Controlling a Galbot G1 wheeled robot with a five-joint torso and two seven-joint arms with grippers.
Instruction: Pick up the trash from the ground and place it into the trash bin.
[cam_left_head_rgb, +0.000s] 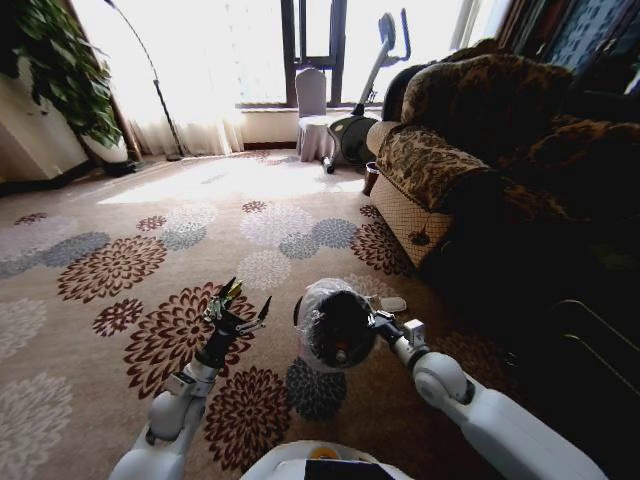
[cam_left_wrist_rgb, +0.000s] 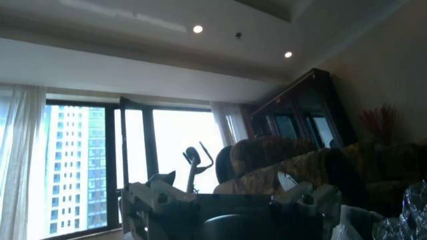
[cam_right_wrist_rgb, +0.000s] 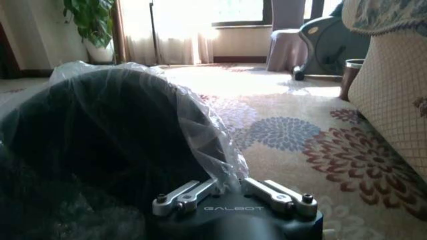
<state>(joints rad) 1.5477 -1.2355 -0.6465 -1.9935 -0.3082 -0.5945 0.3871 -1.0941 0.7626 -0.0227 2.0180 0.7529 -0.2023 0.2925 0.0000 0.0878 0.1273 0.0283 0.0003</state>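
My right gripper (cam_left_head_rgb: 378, 322) is shut on the rim of the trash bin (cam_left_head_rgb: 335, 325). The bin is a round black one with a translucent bag liner, and it hangs tilted above the carpet with its mouth turned toward me. A small orange scrap of trash (cam_left_head_rgb: 341, 355) shows inside it. In the right wrist view the gripper (cam_right_wrist_rgb: 230, 192) pinches the liner and rim, with the trash bin (cam_right_wrist_rgb: 100, 150) close in front. My left gripper (cam_left_head_rgb: 245, 300) stands open just left of the bin, fingers pointing up. In the left wrist view the left gripper (cam_left_wrist_rgb: 227, 197) is spread wide with nothing between its fingers, and the liner (cam_left_wrist_rgb: 400, 220) is at the edge.
A patterned sofa (cam_left_head_rgb: 440, 170) runs along the right. A pale flat object (cam_left_head_rgb: 388, 303) lies on the carpet beside the bin. A small dark container (cam_left_head_rgb: 370, 178), a chair (cam_left_head_rgb: 312, 120) and an exercise bike (cam_left_head_rgb: 365, 110) stand by the window. Open carpet stretches left and ahead.
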